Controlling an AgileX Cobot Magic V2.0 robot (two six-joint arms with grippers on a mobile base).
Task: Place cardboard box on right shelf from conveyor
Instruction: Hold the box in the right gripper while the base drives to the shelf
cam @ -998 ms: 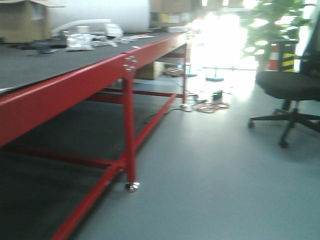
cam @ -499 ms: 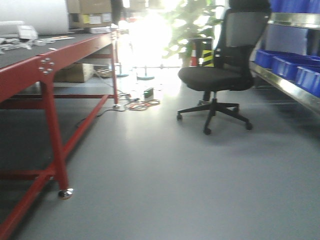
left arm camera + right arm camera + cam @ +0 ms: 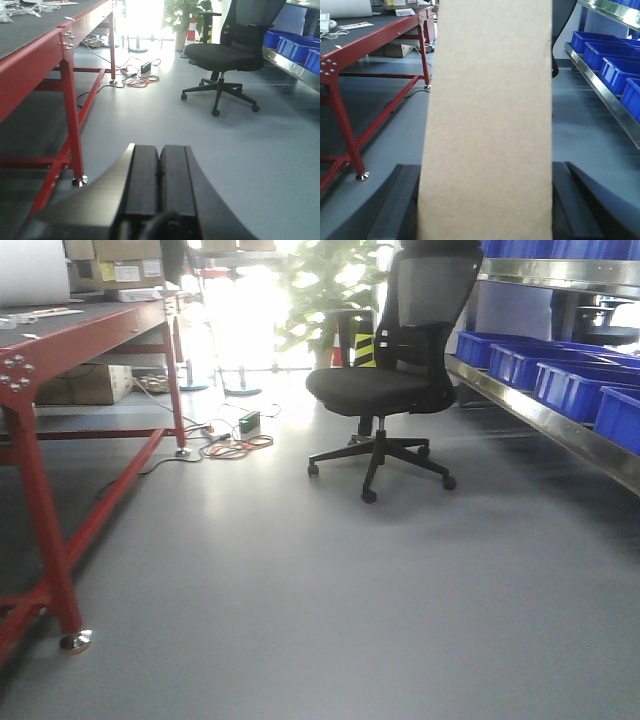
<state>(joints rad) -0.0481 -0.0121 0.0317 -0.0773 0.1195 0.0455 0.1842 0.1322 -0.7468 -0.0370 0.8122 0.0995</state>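
Cardboard box sits upright in the right gripper, whose jaws are clamped on its two long sides. One dark finger shows on each side of it. In the right wrist view its plain tan face hides nearly all of the office chair, and only a dark sliver of the chair peeps past the box's right edge. We see the left gripper with its jaws pressed together and nothing between them, hanging over the grey floor in front of and to the left of the chair. To the right of the chair runs the right shelf, with a shiny steel lip, and blue bins stand in a row on it. Well to the left of the chair stands the red-framed surface, and a tangle of cables lies on the floor between the two. A potted plant stands behind the chair against the bright glare. Since a second ago the front view has swung right. Then the red-framed surface filled the left half and the chair sat at the right edge. Half a second ago the chair was right of centre and the shelf only just showed. Now the chair is central, more of the shelf and bins shows, and only the end of the surface remains at the left.
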